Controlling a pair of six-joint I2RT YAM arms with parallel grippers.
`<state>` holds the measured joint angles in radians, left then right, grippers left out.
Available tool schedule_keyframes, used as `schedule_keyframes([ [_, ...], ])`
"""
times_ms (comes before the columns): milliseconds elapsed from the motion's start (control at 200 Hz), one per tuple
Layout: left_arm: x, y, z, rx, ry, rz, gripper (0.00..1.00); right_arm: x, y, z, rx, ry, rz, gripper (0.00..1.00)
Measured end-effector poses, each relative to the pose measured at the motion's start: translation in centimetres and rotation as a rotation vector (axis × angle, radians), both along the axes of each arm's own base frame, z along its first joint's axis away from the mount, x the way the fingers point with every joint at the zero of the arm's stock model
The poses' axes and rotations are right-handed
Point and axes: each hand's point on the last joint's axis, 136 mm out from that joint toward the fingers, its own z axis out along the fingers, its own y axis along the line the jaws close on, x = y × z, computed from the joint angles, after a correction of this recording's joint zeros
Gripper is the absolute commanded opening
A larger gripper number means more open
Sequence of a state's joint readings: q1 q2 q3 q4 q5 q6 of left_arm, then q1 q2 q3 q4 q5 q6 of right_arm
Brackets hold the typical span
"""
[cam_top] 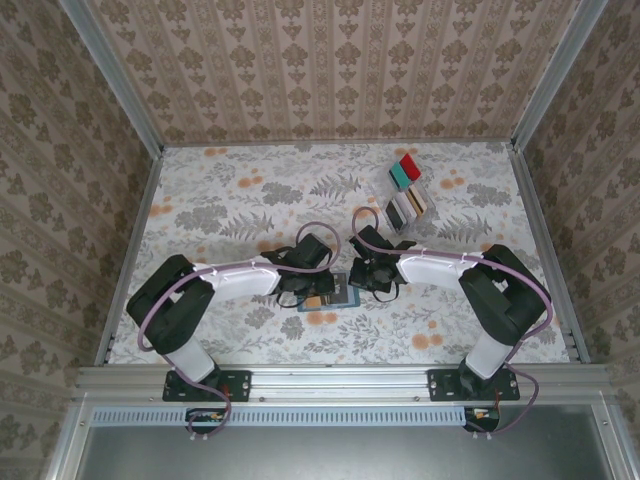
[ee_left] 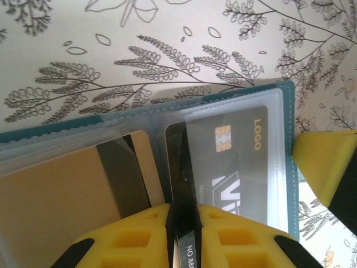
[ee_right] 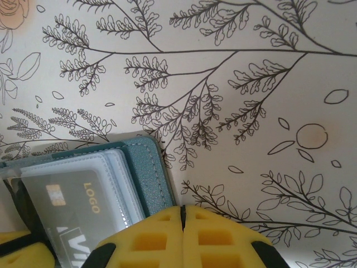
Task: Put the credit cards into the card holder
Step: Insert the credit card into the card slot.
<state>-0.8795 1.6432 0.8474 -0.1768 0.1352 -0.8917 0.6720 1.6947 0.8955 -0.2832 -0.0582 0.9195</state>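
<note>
The card holder [cam_top: 332, 292] lies open on the flowered table between the two grippers. Its teal cover [ee_left: 288, 123] frames clear sleeves. A dark credit card marked LOGO [ee_left: 240, 156] sits flat in the right sleeve. A tan-brown card [ee_left: 61, 206] lies in the left one. My left gripper [ee_left: 183, 211] is part open around another dark card [ee_left: 179, 167], seen edge-on and reaching to the holder's middle fold. My right gripper [ee_right: 182, 211] is shut with nothing between its fingers, at the right edge of the teal cover [ee_right: 142, 173].
A clear tray [cam_top: 405, 197] at the back right holds red and teal pieces and several more cards. Patterned walls close in the table on three sides. One right finger [ee_left: 326, 164] shows beside the holder in the left wrist view.
</note>
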Motion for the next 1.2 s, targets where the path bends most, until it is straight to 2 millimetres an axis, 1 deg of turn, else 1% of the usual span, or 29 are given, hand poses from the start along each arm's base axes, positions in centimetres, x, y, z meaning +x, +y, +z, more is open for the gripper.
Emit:
schedule_keyframes([
  [270,-0.3,-0.9,-0.1,-0.032,0.016,-0.033,0.23,0.0,0.0,0.0,0.001,0.000,0.000,0.01],
  [335,-0.3,-0.9,-0.1,-0.033,0.016,-0.034,0.27,0.0,0.0,0.0,0.001,0.000,0.000,0.01],
  [405,-0.3,-1.0,0.0,-0.033,0.014,-0.036,0.28,0.0,0.0,0.0,0.001,0.000,0.000,0.01],
  [475,-0.3,-0.9,0.0,-0.032,0.013,-0.035,0.32,0.0,0.0,0.0,0.000,0.001,0.000,0.01],
  [615,-0.1,-0.6,0.2,-0.019,-0.003,-0.024,0.37,0.0,0.0,0.0,-0.001,0.000,0.000,0.02],
  [705,-0.1,0.1,0.3,0.000,-0.013,-0.011,0.38,0.0,0.0,0.0,-0.001,0.000,0.000,0.01],
  [765,-0.2,0.5,0.2,0.012,-0.015,-0.004,0.41,0.0,0.0,0.0,-0.001,0.000,0.000,0.01],
  [915,-0.1,0.6,0.7,0.006,-0.028,-0.001,0.45,0.0,0.0,0.0,-0.001,0.000,0.000,0.02],
  [1015,0.0,0.8,1.6,-0.003,-0.052,0.002,0.52,0.0,0.0,0.0,-0.001,0.000,0.000,0.02],
  [1115,0.3,1.3,3.7,-0.031,-0.109,0.015,0.57,0.0,0.0,0.0,-0.001,0.000,0.000,0.02],
  [1200,1.0,2.3,5.5,-0.061,-0.151,0.049,0.59,0.0,0.0,0.0,-0.001,0.000,0.000,0.02],
])
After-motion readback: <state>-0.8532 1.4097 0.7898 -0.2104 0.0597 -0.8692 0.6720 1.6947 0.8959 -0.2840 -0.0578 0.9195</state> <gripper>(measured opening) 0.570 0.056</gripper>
